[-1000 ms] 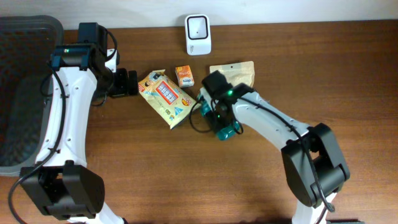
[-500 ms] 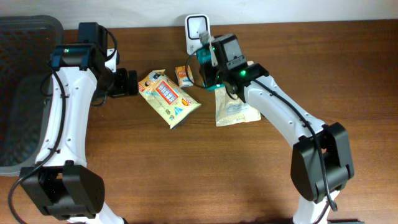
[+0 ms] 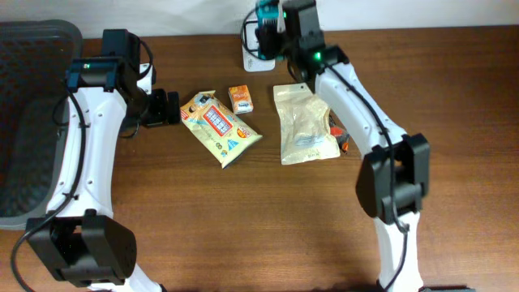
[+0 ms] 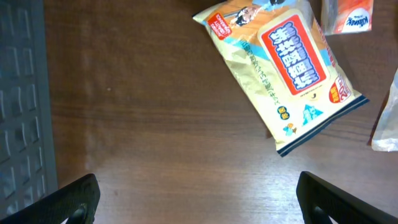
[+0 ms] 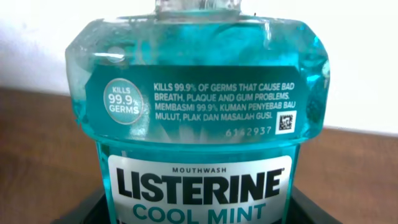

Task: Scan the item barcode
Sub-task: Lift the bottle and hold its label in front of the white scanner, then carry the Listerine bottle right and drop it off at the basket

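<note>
Overhead: the right end effector (image 3: 278, 23) grips the mouthwash bottle (image 3: 265, 13) at the counter's (image 3: 243, 211) back edge, beside the scanner (image 3: 258, 50). There is a wall behind and open room in front.

Left wrist: the left end effector (image 4: 193, 190) gapes wide and empty near the snack bag (image 4: 286, 68).

Right wrist: the bottle looks like rigid, slick plastic. Being full of liquid, it is likely heavy. Clamping the lower body at the sides keeps the labels showing.

Yellow snack packet (image 4: 283, 74) lies on table (image 4: 155, 124).
</note>
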Controlling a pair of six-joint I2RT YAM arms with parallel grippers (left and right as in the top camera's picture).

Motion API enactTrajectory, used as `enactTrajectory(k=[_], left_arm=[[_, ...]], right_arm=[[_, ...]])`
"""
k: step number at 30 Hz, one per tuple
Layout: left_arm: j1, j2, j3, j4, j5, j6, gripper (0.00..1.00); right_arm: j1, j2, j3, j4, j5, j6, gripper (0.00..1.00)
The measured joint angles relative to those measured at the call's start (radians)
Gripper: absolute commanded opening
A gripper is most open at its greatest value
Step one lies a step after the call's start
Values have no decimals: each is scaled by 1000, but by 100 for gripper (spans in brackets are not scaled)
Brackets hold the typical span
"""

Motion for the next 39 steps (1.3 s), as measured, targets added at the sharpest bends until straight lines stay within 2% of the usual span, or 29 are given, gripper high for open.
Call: enactTrajectory(k=[5, 12, 24, 27, 33, 36, 39], left_arm=[[0, 0, 0, 0, 0, 0, 99], [0, 0, 0, 0, 0, 0, 99], [0, 0, 0, 0, 0, 0, 99], [0, 0, 0, 0, 0, 0, 99], [0, 0, 0, 1, 0, 0, 99], [0, 0, 0, 1, 0, 0, 99], [0, 0, 0, 0, 0, 0, 99]], right_arm=[[-2, 155, 185, -21, -7, 14, 39], [-2, 259, 188, 14, -10, 33, 40], [-2, 270, 198, 9, -10, 44, 40], [-9, 272, 252, -85, -6, 56, 40], [-108, 273, 528, -372, 10, 95, 36], [-240, 272, 663, -548, 31, 139, 37], [-426, 270, 707, -732, 50, 176, 35]])
